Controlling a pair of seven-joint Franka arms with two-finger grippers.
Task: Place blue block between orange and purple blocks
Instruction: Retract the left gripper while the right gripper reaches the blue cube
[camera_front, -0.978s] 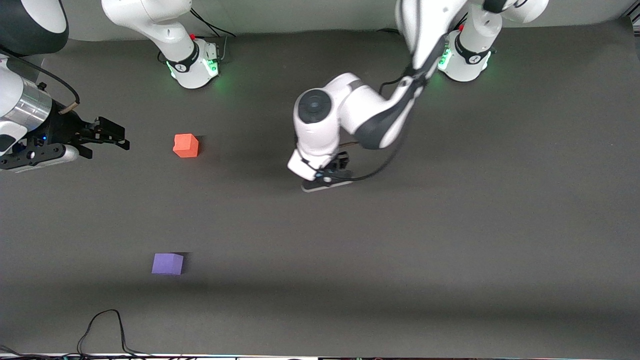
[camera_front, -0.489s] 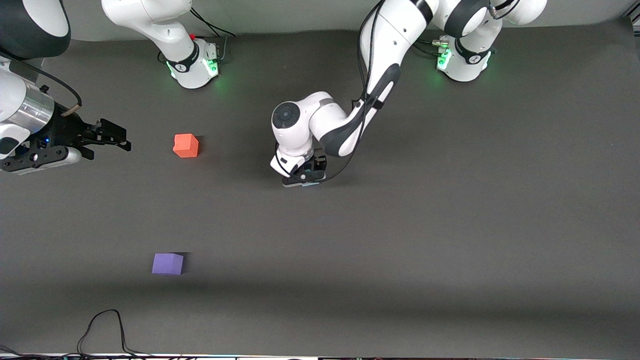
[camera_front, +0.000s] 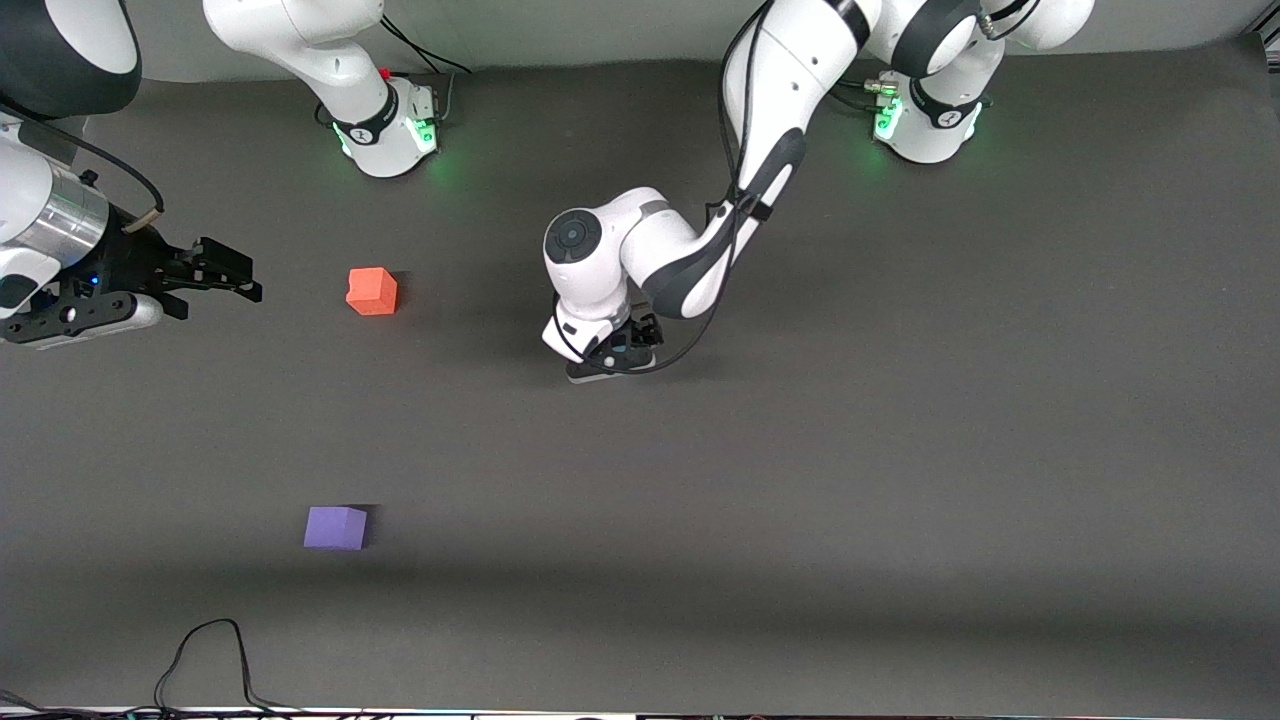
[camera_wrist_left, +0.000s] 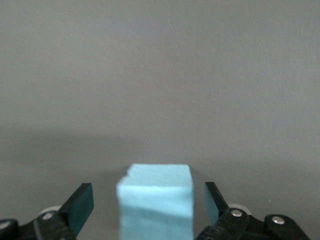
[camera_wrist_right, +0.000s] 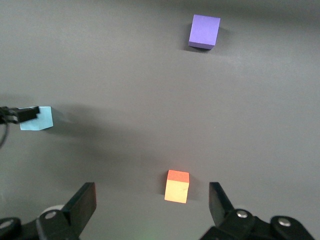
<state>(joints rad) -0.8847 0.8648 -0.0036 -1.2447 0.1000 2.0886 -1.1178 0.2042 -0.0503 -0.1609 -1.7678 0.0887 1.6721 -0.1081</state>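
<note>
The light blue block (camera_wrist_left: 156, 200) sits on the dark mat between the fingers of my left gripper (camera_wrist_left: 147, 201), which is open with a gap on each side of the block. In the front view my left gripper (camera_front: 610, 360) is down at the table's middle and its hand hides the block. The orange block (camera_front: 372, 291) lies toward the right arm's end. The purple block (camera_front: 335, 527) lies nearer the front camera than the orange one. My right gripper (camera_front: 225, 272) is open and empty and waits beside the orange block. The right wrist view shows the orange (camera_wrist_right: 177, 186), purple (camera_wrist_right: 204, 31) and blue (camera_wrist_right: 37, 118) blocks.
The two arm bases (camera_front: 385, 130) (camera_front: 925, 120) stand along the table's edge farthest from the front camera. A black cable (camera_front: 210, 650) loops at the table's edge nearest that camera. The dark mat (camera_front: 800, 500) covers the table.
My left arm swung toward the right arm's end of the table and lowered the blue block and opened its gripper. My right arm has barely moved.
</note>
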